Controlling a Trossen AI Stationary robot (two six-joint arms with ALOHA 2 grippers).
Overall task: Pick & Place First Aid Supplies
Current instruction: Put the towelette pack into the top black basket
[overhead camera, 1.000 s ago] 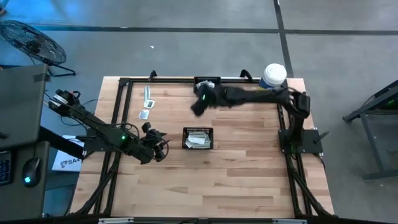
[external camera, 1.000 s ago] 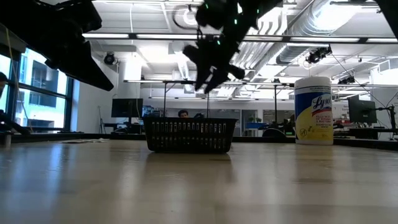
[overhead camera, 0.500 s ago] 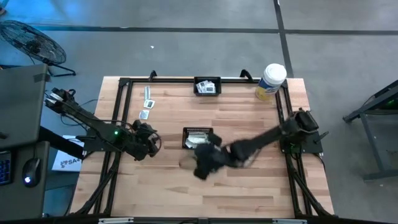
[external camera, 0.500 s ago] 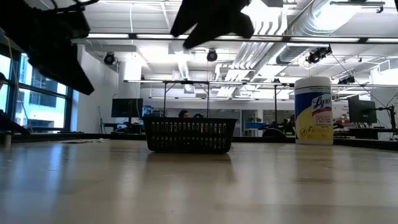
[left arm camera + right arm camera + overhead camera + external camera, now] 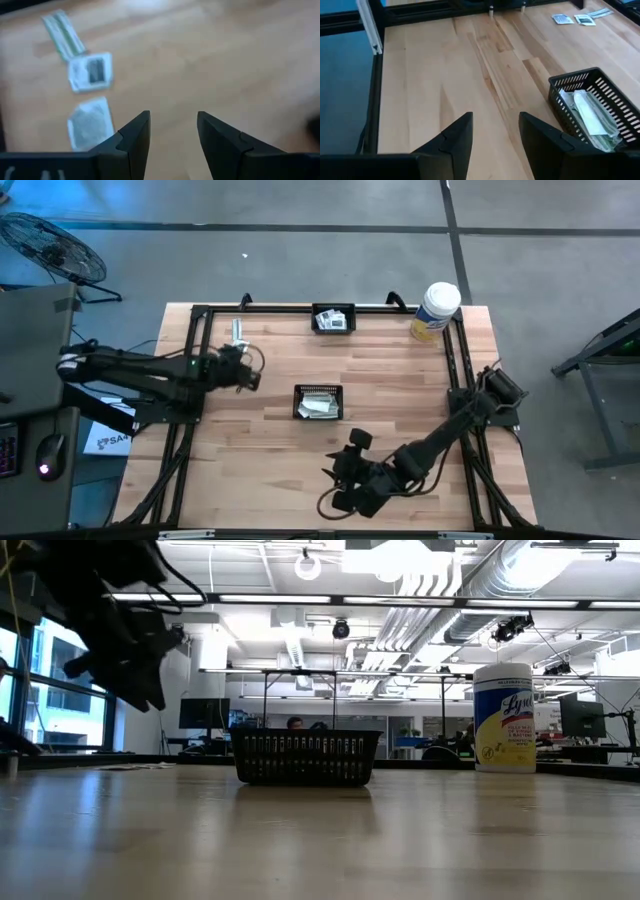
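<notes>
left gripper moved up over the loose flat paper packets at the pale wooden counter far-left corner, released, empty: next pick likely. right gripper swung back to the near edge, released, empty. more crinkled packets already in the black ribbed plastic basket at centre.
</notes>
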